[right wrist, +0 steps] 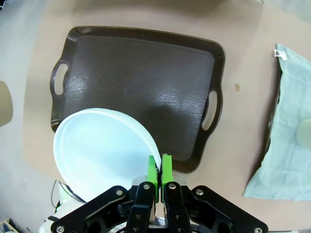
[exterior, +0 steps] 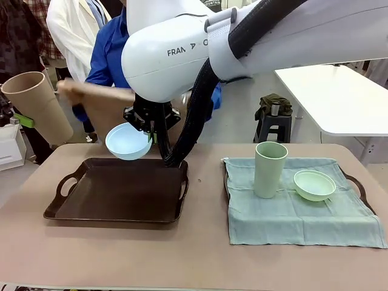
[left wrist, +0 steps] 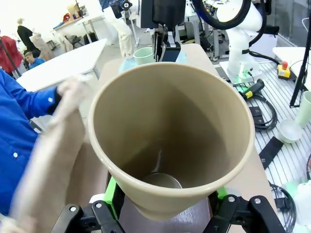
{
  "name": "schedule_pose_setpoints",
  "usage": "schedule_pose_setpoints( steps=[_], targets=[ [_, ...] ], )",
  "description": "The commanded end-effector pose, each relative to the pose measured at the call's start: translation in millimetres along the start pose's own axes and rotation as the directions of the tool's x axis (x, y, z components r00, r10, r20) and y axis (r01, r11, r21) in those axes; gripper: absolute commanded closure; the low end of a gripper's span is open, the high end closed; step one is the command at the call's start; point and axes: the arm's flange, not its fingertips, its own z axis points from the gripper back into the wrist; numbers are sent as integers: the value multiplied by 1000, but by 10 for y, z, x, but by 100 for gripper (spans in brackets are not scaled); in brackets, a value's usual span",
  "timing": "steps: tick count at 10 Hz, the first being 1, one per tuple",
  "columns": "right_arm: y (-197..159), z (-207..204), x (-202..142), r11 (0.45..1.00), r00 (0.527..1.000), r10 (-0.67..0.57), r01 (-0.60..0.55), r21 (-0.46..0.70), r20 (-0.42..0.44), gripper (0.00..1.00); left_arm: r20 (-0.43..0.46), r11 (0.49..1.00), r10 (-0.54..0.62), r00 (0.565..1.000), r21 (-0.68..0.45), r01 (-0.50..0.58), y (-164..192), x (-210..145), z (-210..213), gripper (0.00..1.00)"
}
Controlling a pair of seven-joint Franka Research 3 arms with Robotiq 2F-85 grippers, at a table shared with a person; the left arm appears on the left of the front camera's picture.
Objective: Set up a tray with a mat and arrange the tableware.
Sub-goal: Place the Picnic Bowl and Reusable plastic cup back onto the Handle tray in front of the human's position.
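1. The right gripper (right wrist: 160,167) is clenched on the rim of the light blue bowl (exterior: 128,141), held above the far edge of the dark tray (exterior: 118,191).
2. The left gripper (left wrist: 165,199) grasps the tan cup (exterior: 37,106), up and left of the tray.
3. Right of the tray, the pale green cup (exterior: 270,169) and pale green bowl (exterior: 314,184) stand on the mat (exterior: 300,209).

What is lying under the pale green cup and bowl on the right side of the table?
The pale green cup and pale green bowl sit on a light green cloth mat. A dark tray's handle pokes out beyond the mat; the rest is covered.
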Motion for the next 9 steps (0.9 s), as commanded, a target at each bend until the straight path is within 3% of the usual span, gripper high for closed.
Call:
schedule_pose_setpoints(
  steps=[1, 9],
  targets=[
    [14, -1, 2, 1000, 1000, 7, -7, -3, 3, 100, 9, 1000, -15, 1000, 8, 15, 4, 37, 11, 100],
    [14, -1, 2, 1000, 1000, 7, -7, -3, 3, 100, 9, 1000, -15, 1000, 8, 15, 4, 37, 11, 100]
  ],
)
